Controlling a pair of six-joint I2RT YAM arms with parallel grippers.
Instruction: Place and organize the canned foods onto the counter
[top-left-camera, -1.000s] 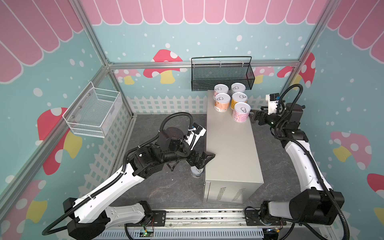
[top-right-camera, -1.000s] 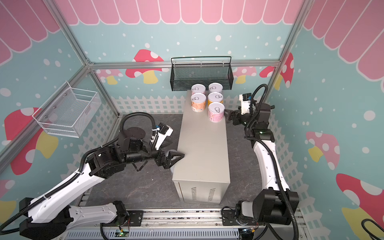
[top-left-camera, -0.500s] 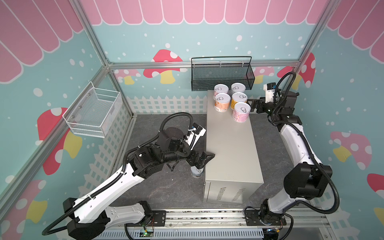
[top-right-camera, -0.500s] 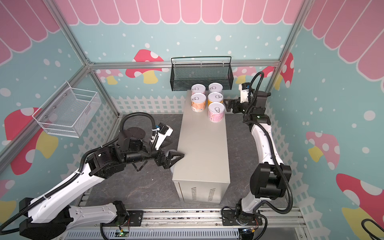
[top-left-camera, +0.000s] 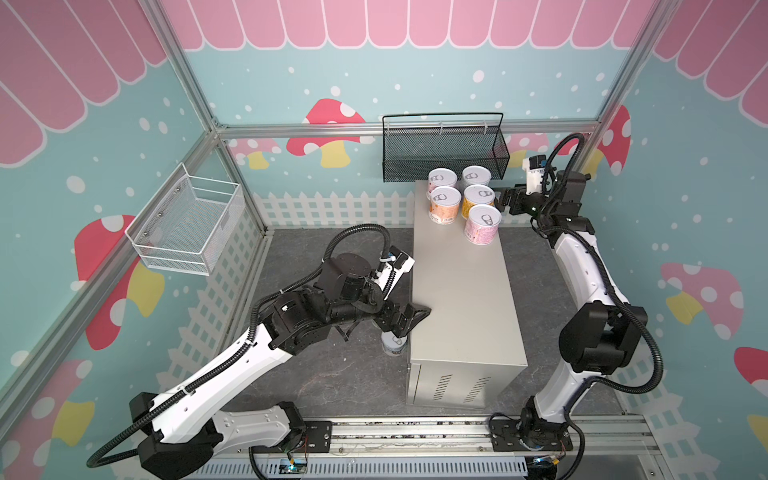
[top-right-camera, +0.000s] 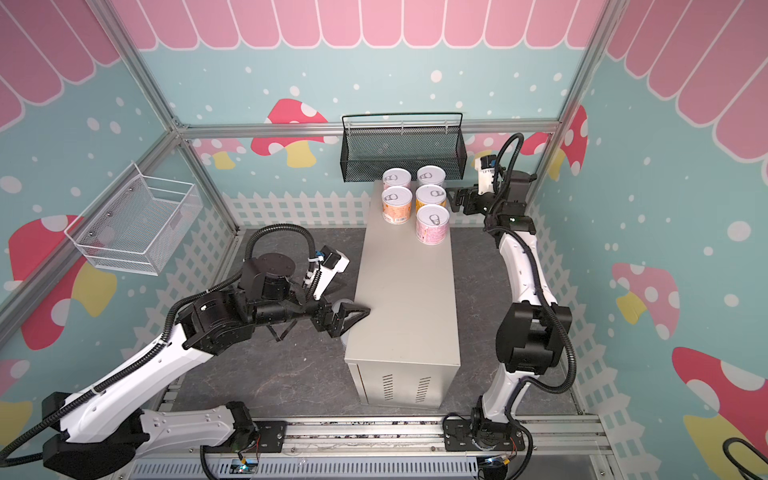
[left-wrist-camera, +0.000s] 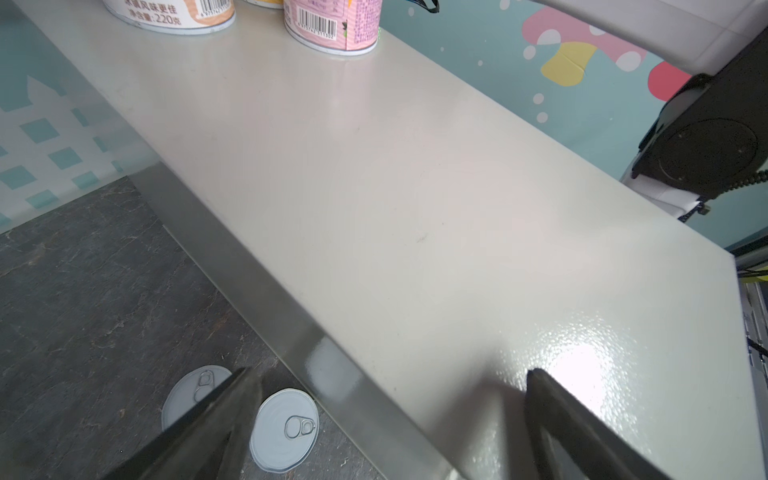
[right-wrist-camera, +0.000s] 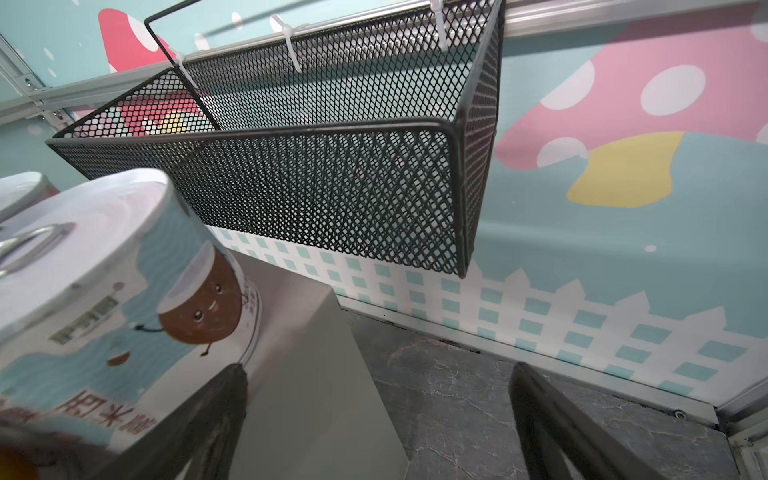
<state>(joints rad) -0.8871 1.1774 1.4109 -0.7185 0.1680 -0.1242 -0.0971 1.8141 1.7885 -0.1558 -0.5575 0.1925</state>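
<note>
Dark stone floor (top-left-camera: 332, 374) left of the counter (top-left-camera: 461, 299) holds two cans (left-wrist-camera: 284, 430) below my left gripper (top-left-camera: 417, 322), spread and empty. Five cans (top-left-camera: 482, 224) crowd the counter's far end, with my right gripper (top-left-camera: 502, 200) beside them, likewise spread.

One black finger (left-wrist-camera: 199, 432) of the left claw (left-wrist-camera: 390, 372) covers part of a short silver-lidded floor can (left-wrist-camera: 187, 388); the wrist view's edge crops the top of a pink-labelled can (left-wrist-camera: 332, 25)

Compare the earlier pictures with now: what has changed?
The right gripper moved toward the back wall, alongside the counter, open and empty; nothing taken or released. The left gripper, the five cans on top and the floor cans stayed put.
</note>
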